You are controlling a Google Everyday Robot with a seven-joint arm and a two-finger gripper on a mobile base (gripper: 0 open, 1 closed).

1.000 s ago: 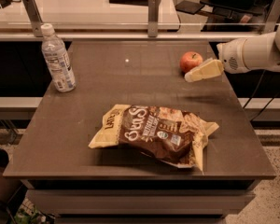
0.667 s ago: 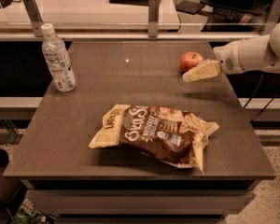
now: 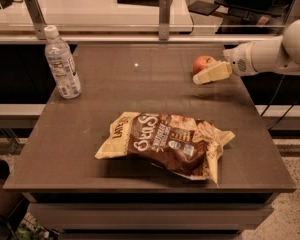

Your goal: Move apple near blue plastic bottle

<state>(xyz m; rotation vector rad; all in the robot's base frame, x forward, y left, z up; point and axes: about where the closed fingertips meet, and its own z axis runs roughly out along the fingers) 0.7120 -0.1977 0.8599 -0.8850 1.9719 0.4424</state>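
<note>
Cream gripper (image 3: 212, 73) has edged left over the last second and now sits right against the apple (image 3: 203, 63), just in front of it. Can't tell its grip state. Chip bag (image 3: 165, 144) lies front-centre. Blue plastic bottle (image 3: 63, 64) is far left, so the carry looks pending.

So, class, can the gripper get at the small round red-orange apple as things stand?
Probably yes: the gripper sits right beside the apple, nothing lies between them, and the brown-and-yellow chip bag is well clear.
</note>
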